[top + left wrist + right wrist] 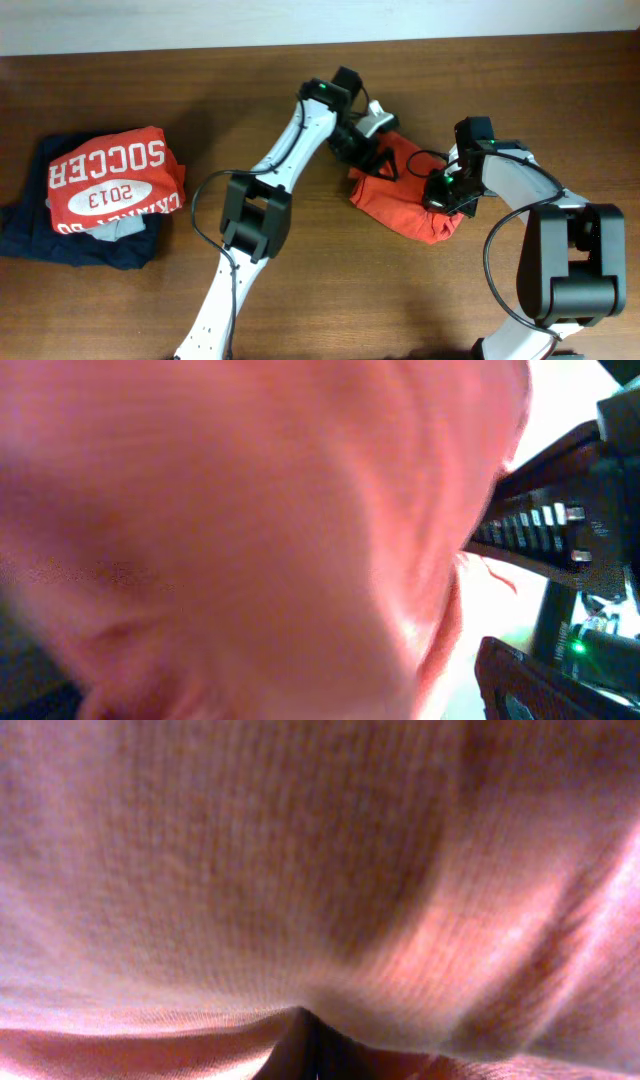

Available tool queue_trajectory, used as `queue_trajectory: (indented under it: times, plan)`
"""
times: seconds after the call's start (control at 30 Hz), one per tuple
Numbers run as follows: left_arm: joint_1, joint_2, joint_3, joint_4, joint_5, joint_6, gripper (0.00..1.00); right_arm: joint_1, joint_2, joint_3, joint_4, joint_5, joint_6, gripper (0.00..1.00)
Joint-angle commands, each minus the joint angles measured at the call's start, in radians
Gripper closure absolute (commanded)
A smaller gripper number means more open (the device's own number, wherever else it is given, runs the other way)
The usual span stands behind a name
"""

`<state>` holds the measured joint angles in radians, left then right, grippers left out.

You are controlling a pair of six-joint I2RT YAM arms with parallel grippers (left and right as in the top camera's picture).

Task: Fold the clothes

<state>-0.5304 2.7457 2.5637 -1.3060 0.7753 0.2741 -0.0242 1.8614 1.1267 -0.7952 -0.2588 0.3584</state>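
The orange-red T-shirt [400, 205] lies bunched in a compact bundle on the table right of centre, with no lettering showing. My left gripper [378, 160] is at its upper left edge and my right gripper [443, 195] is at its right side. Both are pressed into the cloth. Orange fabric fills the left wrist view [250, 510] and the right wrist view [300, 850], partly hiding the fingers. In the right wrist view the cloth draws to a dark pinch at the bottom centre. Only the right gripper seems shut on the shirt; the left is open.
A red shirt with white "SOCCER 2013" print [110, 180] lies folded on a dark navy garment [60, 245] at the table's left side. The right arm [560, 530] shows at the right of the left wrist view. The wooden table [400, 300] extends in front.
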Motion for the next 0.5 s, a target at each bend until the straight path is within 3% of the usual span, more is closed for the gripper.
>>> queue_trajectory:
  times: [0.0,0.1,0.17,0.2,0.23,0.33,0.47]
  plan:
    - [-0.050,0.043,-0.001,-0.019,0.024,0.019,0.01,-0.003,0.032,-0.034,-0.013,0.137,-0.014,0.96]
    - [-0.074,0.043,-0.001,-0.008,0.014,0.019,0.10,-0.003,0.032,-0.034,-0.013,0.137,-0.014,0.96]
    - [-0.086,0.043,-0.001,0.002,0.014,0.019,0.26,-0.003,0.032,-0.034,-0.013,0.137,-0.014,0.96]
    - [-0.090,0.043,-0.001,0.005,0.014,0.019,0.37,-0.003,0.032,-0.034,-0.013,0.137,-0.014,0.96]
    - [-0.096,0.043,-0.001,0.005,0.014,0.019,0.59,-0.003,0.032,-0.034,-0.014,0.136,-0.014,0.96]
    - [-0.094,0.042,0.000,-0.014,0.014,0.016,0.99,-0.003,0.028,-0.033,-0.033,0.136,-0.014,0.96]
    - [-0.017,0.034,0.103,-0.143,-0.055,-0.056,0.99,-0.003,-0.092,-0.030,-0.093,0.091,-0.058,0.96]
